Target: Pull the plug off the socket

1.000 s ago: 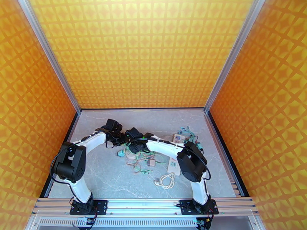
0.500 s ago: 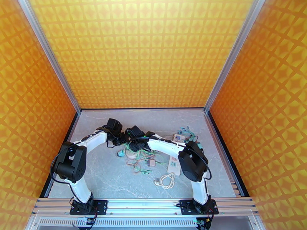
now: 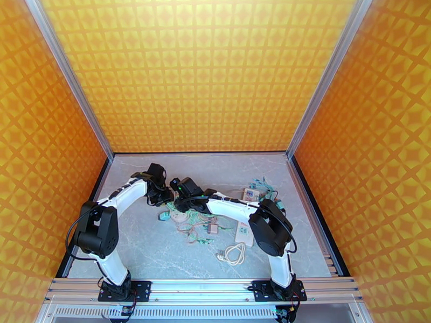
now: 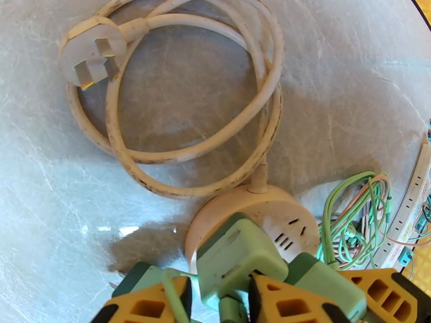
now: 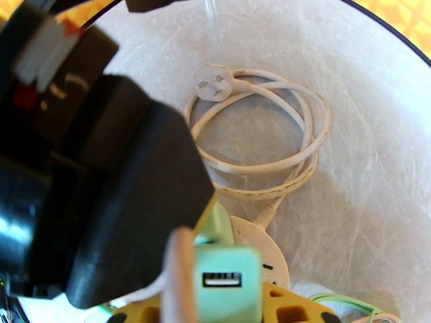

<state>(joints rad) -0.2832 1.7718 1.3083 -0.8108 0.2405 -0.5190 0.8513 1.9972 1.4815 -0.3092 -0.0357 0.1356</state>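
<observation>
White round socket [image 4: 280, 216]: it is lying flat on the marble table [image 4: 350, 76], with its cord [image 4: 188, 152] looping away to a three-pin wall plug [image 4: 91, 49].
Green plug [image 4: 240, 257]: it is sitting on the socket's top face, at the edge opposite the cord.
Left gripper [image 4: 218, 289]: your yellow fingers [image 4: 145, 305] are apart at the green plug, directly over the socket.
Green USB adapter [image 5: 226, 281]: it is standing on the socket just beside the green plug, its port facing your right wrist camera.
Right gripper [image 5: 226, 305]: your fingers are pressing both sides of the adapter and gripping it.
Power strip [image 4: 412, 205]: it is lying apart from the socket, beyond a tangle of thin wires [image 4: 350, 211].
</observation>
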